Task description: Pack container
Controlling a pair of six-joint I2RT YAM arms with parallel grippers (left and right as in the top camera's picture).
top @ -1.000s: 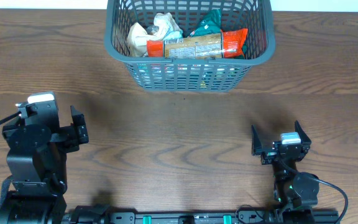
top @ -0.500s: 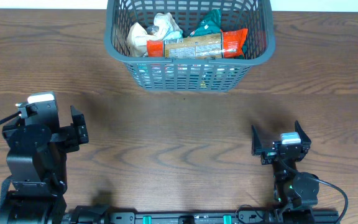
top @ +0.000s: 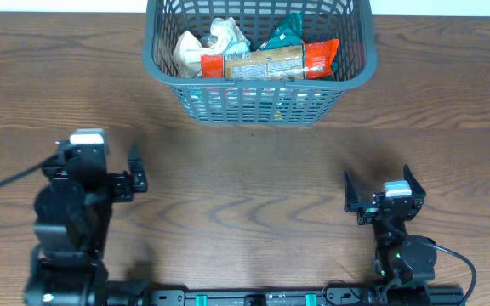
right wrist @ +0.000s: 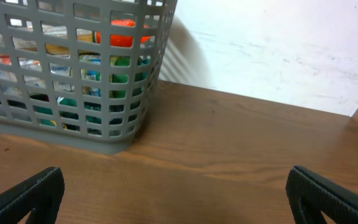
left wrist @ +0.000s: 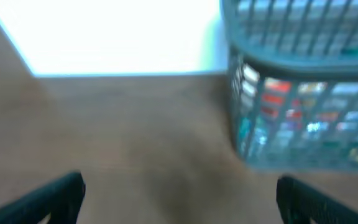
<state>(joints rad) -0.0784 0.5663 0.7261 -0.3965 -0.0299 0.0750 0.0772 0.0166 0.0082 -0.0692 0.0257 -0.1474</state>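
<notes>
Container (top: 258,104) is found upright on the wooden surface (top: 253,187), well ahead of both hands: ahead and to the right of the left hand (top: 136,168), ahead and to the left of the right hand (top: 378,177). Several packets are already held inside it, among them a long orange-and-tan packet (top: 270,61) laid across the top of the heap, a teal packet (top: 287,30) behind that, and pale wrapped items (top: 215,38) towards the side nearer the left hand. Through the lattice wall more coloured wrappers can be made out in the right wrist view, though they cannot be told apart there. The left hand is spread wide and nothing is held between its fingers; its own view is blurred, yet both fingers can be seen at the outer edges with only bare surface between them. The right hand is likewise spread wide and empty, with open surface between it and the lattice wall. No loose packet is seen on the surface in any view. The packing is therefore judged to be finished or very nearly so: everything visible has been placed inside, and nothing further to be picked up can be identified from these views.
</notes>
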